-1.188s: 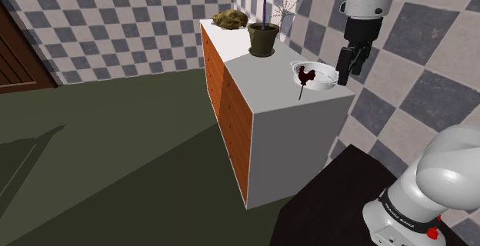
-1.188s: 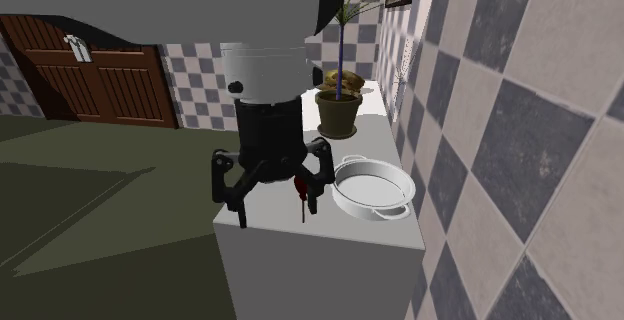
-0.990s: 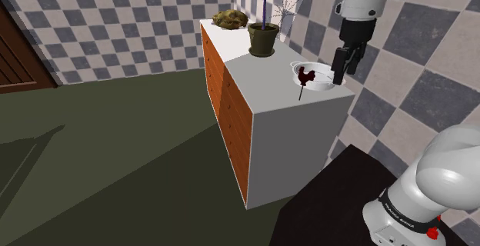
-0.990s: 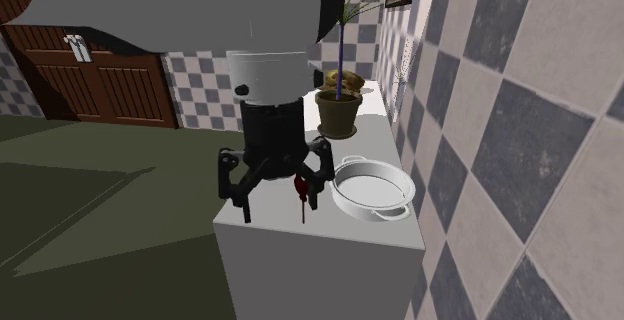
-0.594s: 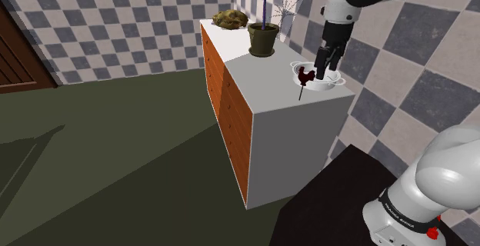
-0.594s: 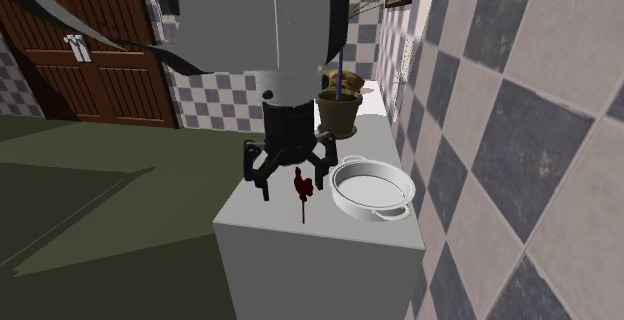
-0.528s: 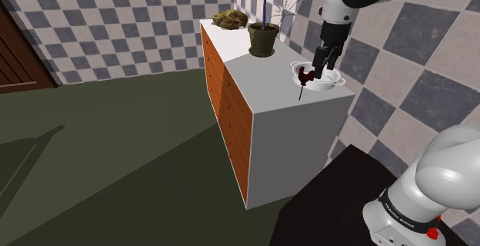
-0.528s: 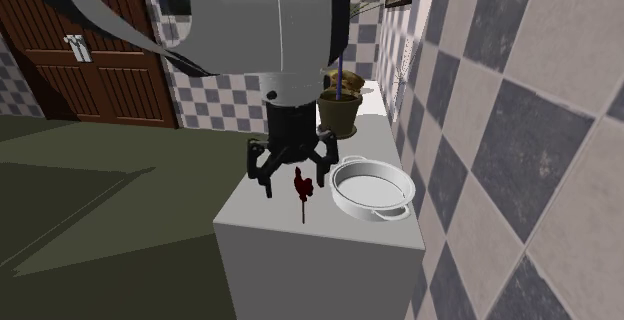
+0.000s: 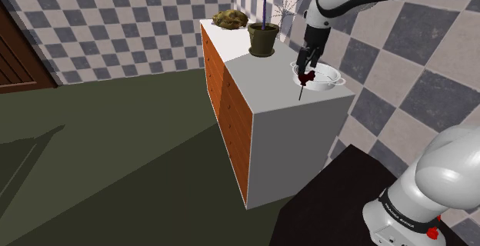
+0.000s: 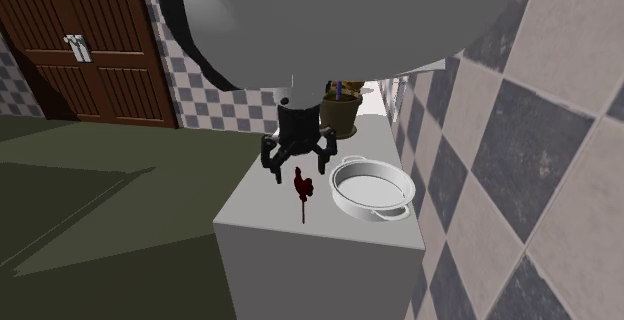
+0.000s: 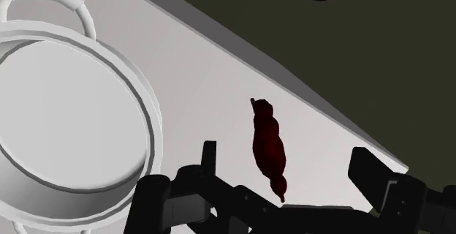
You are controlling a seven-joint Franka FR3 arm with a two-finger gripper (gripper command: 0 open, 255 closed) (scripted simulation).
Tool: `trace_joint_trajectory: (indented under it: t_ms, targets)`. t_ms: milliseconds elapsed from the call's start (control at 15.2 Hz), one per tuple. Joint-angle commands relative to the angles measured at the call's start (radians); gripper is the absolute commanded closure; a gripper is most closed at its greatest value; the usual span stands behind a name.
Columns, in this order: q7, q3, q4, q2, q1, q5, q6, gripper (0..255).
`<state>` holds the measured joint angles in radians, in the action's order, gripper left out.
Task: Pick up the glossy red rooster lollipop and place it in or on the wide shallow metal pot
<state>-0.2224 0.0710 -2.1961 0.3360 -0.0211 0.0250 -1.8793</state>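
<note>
The gripper (image 11: 285,156) was wide open. The dark red rooster lollipop (image 11: 268,143) was between its fingers (image 11: 209,158), touching neither. The white two-handled pot (image 11: 66,115) stood just outside one finger.

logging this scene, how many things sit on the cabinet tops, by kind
red rooster lollipop: 1
white shallow pot: 1
potted plant: 1
brown lumpy thing: 1
total: 4
</note>
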Motion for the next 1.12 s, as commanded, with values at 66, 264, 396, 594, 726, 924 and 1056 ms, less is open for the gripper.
trace_joint_trajectory:
  t_ms: [66, 264, 396, 594, 726, 924, 1056]
  targets:
    - [-0.005, 0.004, -0.028, -0.013, -0.001, 0.001, -0.044, 0]
    - [-0.005, 0.005, -0.068, -0.022, -0.002, 0.001, -0.093, 0]
    - [-0.005, 0.005, -0.068, -0.022, -0.002, 0.001, -0.093, 0]
    - [-0.005, 0.005, -0.068, -0.022, -0.002, 0.001, -0.093, 0]
    - [-0.005, 0.005, -0.068, -0.022, -0.002, 0.001, -0.093, 0]
    - [-0.005, 0.005, -0.068, -0.022, -0.002, 0.001, -0.093, 255]
    - [-0.005, 0.005, -0.068, -0.022, -0.002, 0.001, -0.093, 255]
